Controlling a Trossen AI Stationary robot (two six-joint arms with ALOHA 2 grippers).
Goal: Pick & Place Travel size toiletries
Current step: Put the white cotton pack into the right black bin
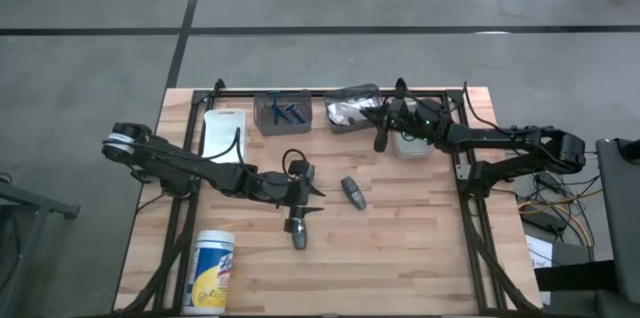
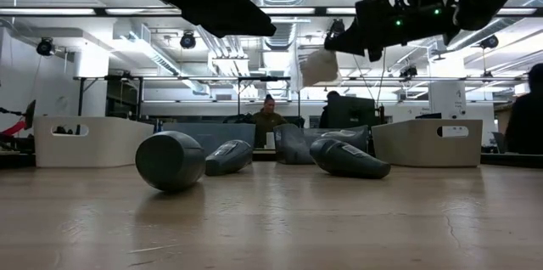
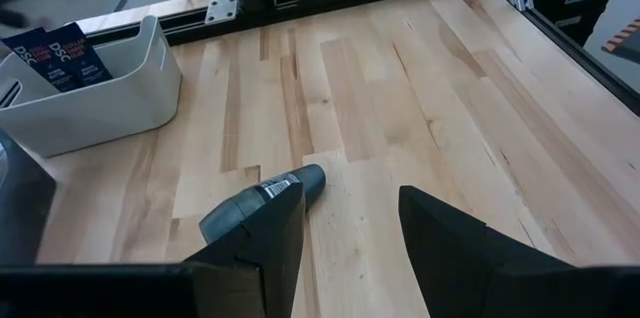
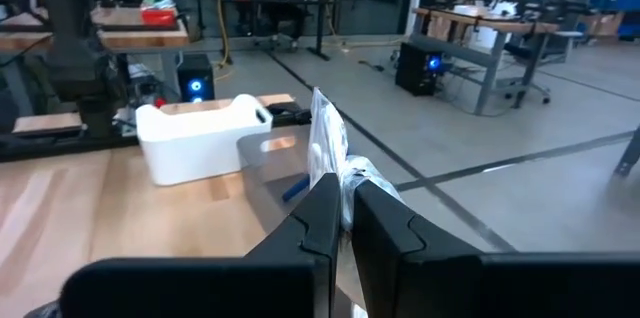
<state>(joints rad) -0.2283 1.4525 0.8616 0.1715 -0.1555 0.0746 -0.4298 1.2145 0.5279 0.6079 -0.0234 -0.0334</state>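
Wooden table (image 1: 400, 258) carries grey tubes (image 1: 353, 192), the left gripper (image 3: 350, 243) held with fingers apart above one, while a thin white packet (image 4: 326, 148), judged light, floppy and best pinched by its edge, is clamped in the right gripper (image 4: 345, 220) above the back bins (image 1: 352, 110).

Bright, even overhead light; ceiling strips (image 2: 280, 11) glare in the low view. The table (image 1: 400, 248) shows soft shadows; the nearest tube (image 2: 170, 160) looks perhaps slightly blurred.
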